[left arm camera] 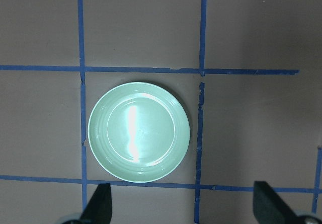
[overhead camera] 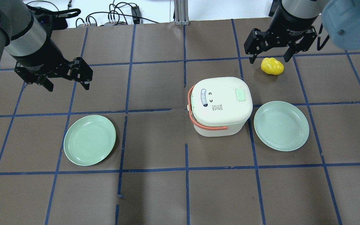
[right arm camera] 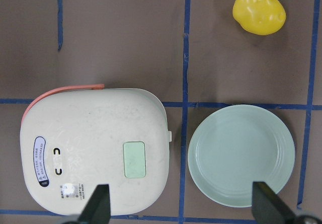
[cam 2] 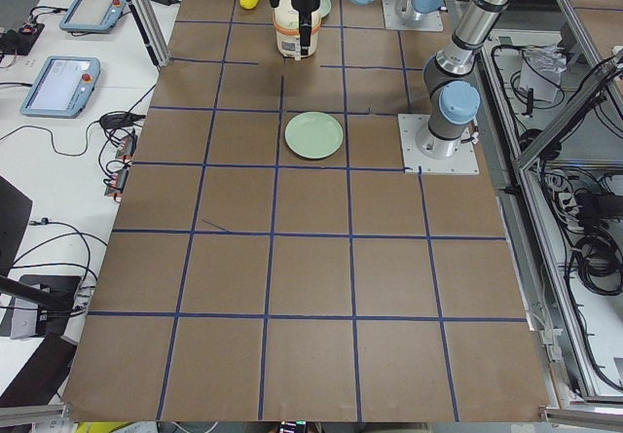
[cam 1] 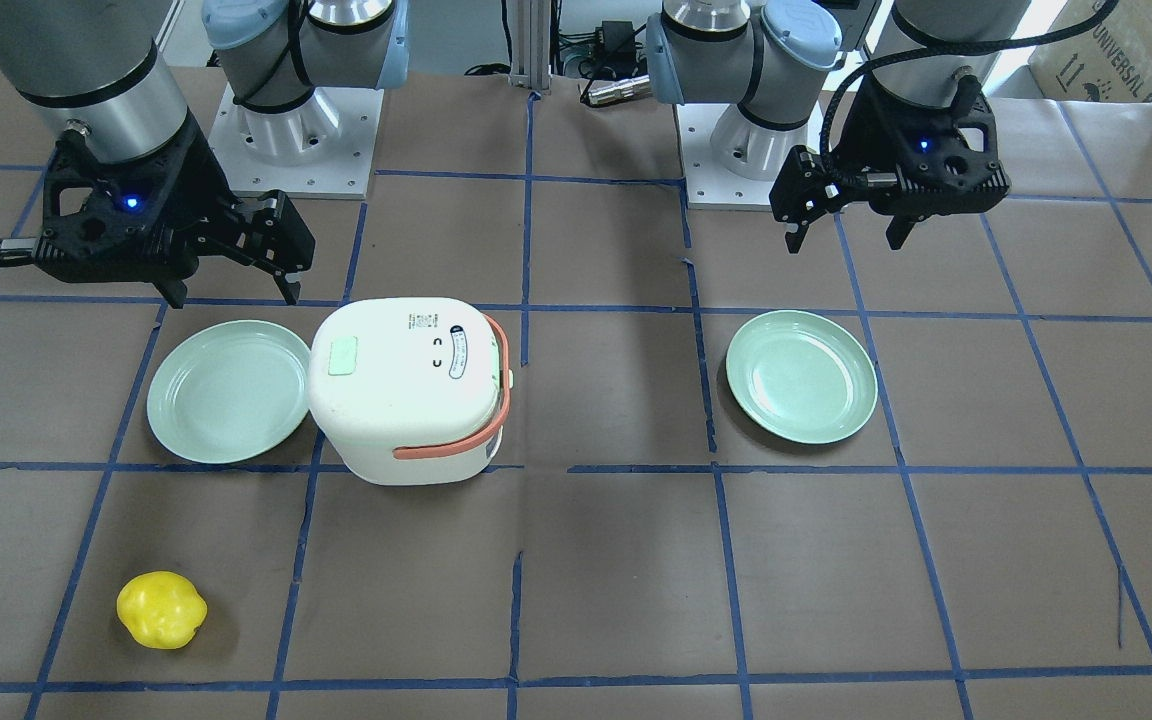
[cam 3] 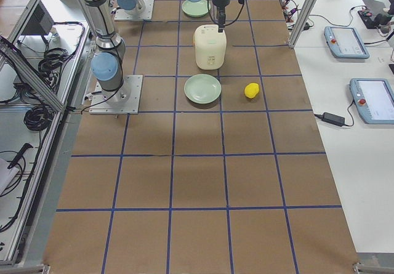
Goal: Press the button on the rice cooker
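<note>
The left gripper [overhead camera: 67,85], jaws spread, hangs well away. On the brown taped table [overhead camera: 155,93] the small white rounded-square rice cooker [overhead camera: 220,106] stands right of centre, lid shut. The right gripper [overhead camera: 269,58], jaws also spread, should set one jaw's tip over the pale mint-green rectangular button [overhead camera: 240,94] and push straight down. The tab sits at the lid's right edge, toward the flat mint-green plate [overhead camera: 281,126], long axis running to and from the robot.
</note>
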Robot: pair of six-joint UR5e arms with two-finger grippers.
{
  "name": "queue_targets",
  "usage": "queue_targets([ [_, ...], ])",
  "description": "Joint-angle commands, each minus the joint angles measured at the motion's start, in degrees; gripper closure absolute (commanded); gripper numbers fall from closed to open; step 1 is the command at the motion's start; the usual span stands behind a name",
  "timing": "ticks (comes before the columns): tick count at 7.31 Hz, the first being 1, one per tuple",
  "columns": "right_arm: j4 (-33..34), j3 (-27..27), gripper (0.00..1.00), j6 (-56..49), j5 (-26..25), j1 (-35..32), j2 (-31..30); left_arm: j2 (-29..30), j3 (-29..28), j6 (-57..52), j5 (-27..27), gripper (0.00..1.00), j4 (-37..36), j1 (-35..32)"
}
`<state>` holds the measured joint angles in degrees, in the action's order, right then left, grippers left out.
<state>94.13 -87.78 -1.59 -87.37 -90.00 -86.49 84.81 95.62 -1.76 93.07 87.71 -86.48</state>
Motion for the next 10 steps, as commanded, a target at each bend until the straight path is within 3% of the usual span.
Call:
queue_targets([
  [1,0.0,0.1,0.00,-0.1,0.0,0.1,0.3,0.0,0.0,0.0,0.0,0.00,0.1,0.0],
  [10,0.8,0.3,0.00,-0.1,1.1,0.1,0.5,0.0,0.0,0.0,0.0,0.00,0.1,0.0],
])
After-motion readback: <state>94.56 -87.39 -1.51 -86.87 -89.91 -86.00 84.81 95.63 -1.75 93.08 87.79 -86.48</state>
